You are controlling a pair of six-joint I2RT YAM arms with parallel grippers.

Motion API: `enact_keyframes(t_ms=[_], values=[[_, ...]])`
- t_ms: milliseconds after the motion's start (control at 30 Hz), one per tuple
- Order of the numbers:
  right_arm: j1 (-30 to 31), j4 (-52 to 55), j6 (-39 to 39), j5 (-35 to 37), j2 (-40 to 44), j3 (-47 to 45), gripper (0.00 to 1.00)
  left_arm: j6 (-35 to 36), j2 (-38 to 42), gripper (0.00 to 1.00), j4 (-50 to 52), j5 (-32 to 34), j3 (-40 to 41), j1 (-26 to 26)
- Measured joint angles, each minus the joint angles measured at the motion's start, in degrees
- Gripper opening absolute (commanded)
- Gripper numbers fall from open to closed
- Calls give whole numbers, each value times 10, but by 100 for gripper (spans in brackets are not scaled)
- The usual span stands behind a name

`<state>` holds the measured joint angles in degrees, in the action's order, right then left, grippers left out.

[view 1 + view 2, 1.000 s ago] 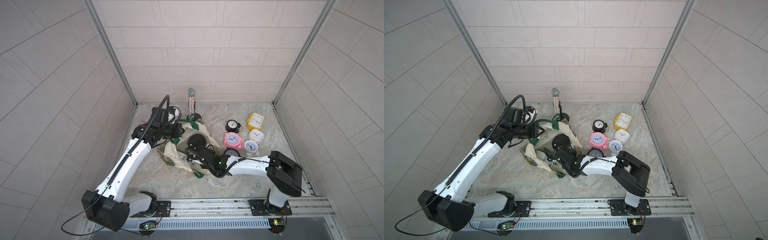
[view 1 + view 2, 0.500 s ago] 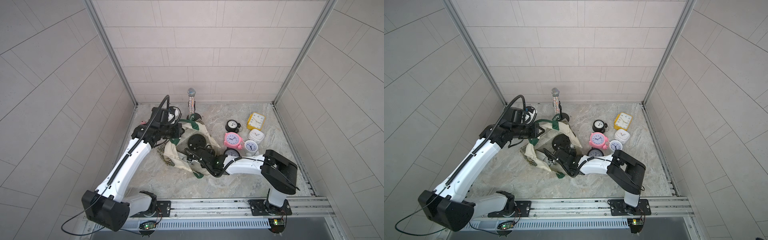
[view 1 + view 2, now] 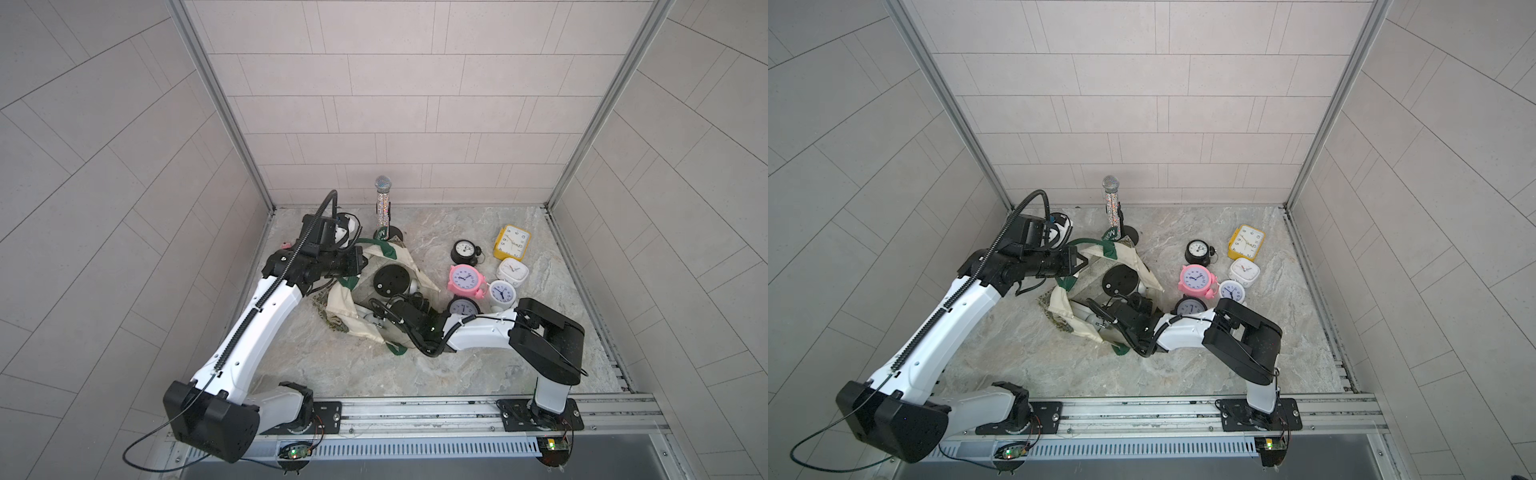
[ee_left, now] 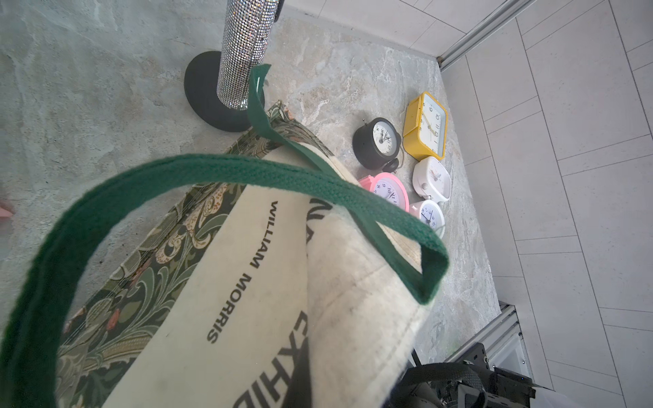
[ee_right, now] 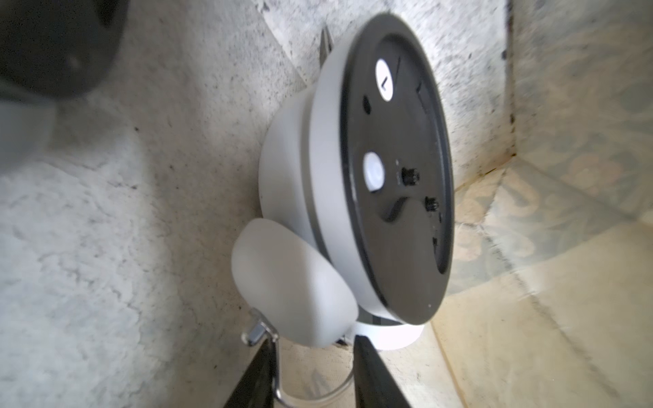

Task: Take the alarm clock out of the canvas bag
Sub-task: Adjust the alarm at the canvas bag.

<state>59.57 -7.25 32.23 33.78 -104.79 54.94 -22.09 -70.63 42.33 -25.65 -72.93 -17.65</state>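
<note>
1. The cream-white canvas bag (image 3: 343, 309) (image 3: 1059, 305), with a green patterned base panel, lies slumped on the grey marbled table (image 3: 457, 374), its mouth open upward in both top views.
2. Your left jaws are closed on the cream fabric rim of this bag and hold it clear of the table.
3. Your right arm reaches into the bag's mouth. There the round white alarm clock with a black back panel (image 5: 388, 176) leans against the inner fabric wall, a white bell toward your jaws.
4. Your right jaws stand apart on either side of the clock's thin metal carry loop (image 5: 257, 332). You cannot tell whether they press it.
5. The clock's round black back shows in the mouth, beside the right arm.
6. Outside the bag, on the right arm's side, stand a pink twin-bell clock (image 3: 464, 279), a black round clock (image 3: 464, 249) and a yellow square clock (image 3: 512, 242).
7. An upright rhinestone microphone (image 3: 383, 208) stands just behind the bag.
</note>
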Motion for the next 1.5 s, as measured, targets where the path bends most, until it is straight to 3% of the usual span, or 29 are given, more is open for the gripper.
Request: enact_keyframes(t_ms=[300,500,867,1200,1500], values=[[-4,-13,14,-59,35,-6,18,0,0,0,0,2,0,1],[-35,-5,-7,-131,77,4,16,0,0,0,0,2,0,1],[-84,69,-61,-268,91,47,0,0,0,0,3,2,0,1],[-91,139,-110,-296,124,77,0,0,0,0,5,0,0,1],[-91,257,-183,-315,138,163,0,0,0,0,7,-3,0,1]])
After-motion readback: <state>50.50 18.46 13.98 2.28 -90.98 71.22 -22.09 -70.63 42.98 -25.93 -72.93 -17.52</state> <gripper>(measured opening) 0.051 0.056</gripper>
